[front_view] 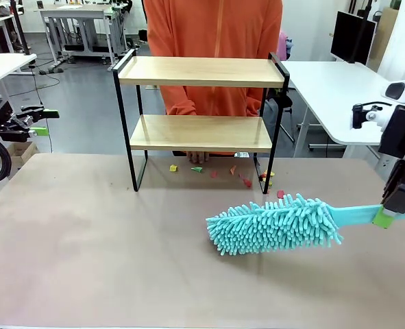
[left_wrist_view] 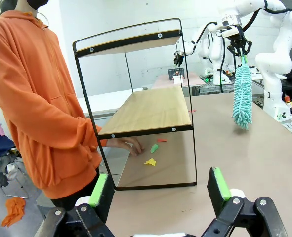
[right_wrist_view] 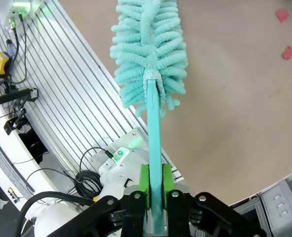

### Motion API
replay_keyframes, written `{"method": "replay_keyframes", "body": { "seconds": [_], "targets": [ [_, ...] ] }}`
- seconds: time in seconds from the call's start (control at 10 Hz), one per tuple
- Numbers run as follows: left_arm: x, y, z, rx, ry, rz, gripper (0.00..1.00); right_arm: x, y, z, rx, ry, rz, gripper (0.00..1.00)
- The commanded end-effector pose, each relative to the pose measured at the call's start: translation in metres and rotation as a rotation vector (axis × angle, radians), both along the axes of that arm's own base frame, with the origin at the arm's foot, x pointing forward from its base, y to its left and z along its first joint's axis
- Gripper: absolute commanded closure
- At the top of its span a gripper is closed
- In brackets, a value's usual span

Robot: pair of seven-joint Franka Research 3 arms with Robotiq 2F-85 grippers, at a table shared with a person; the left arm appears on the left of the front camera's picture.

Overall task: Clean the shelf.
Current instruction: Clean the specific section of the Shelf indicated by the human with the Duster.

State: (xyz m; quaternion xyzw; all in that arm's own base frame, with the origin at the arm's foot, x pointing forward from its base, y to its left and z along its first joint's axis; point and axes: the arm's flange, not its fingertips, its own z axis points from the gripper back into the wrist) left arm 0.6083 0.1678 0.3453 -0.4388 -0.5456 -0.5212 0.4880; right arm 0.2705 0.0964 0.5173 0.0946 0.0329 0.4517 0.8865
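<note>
Front view — pale-boarded, black-framed shelf [front_view: 201, 71]; left claw [front_view: 43, 121] wide, right claw [front_view: 382, 217] holds duster [front_view: 277, 223].

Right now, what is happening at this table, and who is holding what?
The right gripper has its jaws shut on the handle of a teal duster, whose fluffy head is over the table in front of the shelf, not touching it. The left gripper is off to the left, jaws open and empty. A person in an orange hoodie stands behind the shelf, one hand on the table beneath it, near small coloured scraps.
</note>
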Motion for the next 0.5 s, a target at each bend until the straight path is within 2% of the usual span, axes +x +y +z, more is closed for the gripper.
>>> {"method": "replay_keyframes", "body": {
  "seconds": [0.0,0.4],
  "targets": [
    [-0.0018,-0.0026,0.0023,0.009,0.002,-0.007,0.00,0.0024,0.0019,0.0042,-0.001,-0.003,-0.002,0.87],
    [-0.0018,-0.0026,0.0023,0.009,0.002,-0.007,0.00,0.0024,0.0019,0.0042,-0.001,-0.003,-0.002,0.87]
  ]
}}
